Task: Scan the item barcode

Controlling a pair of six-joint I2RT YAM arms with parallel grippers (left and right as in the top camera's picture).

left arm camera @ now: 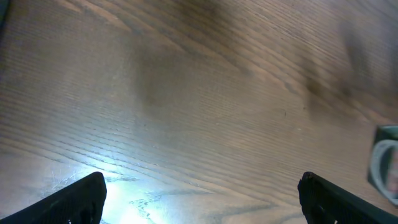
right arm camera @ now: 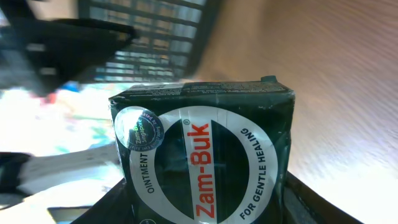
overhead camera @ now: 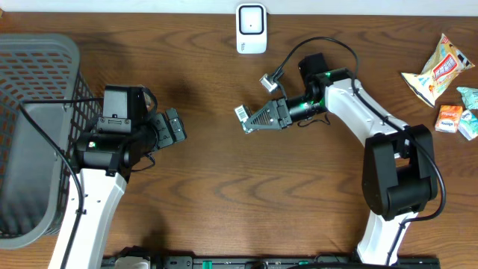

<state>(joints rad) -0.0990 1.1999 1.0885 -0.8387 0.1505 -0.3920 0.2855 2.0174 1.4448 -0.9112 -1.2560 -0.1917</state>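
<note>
The right pincer pinches one small dark green box, a finger on each side. The right wrist view shows the box's face, printed "Zam-Buk" in red on a white oval, with a round seal sticker at its upper left. From overhead the box is held above the middle of the bench, and a white label shows at its far tip. The pincer points toward the left side.

One white scanner stands at the far edge of the bench, well apart from the box and roughly straight beyond it.

The left pincer is spread wide with nothing between its two fingers. In its wrist view only bare wood lies beneath, and a blurred object at the right edge cannot be made out.

One grey mesh basket sits at the left end, just beside the left arm. At the right end lie four snack packets, as far as I can count: one larger bag and three small ones, well apart from both pincers.
</note>
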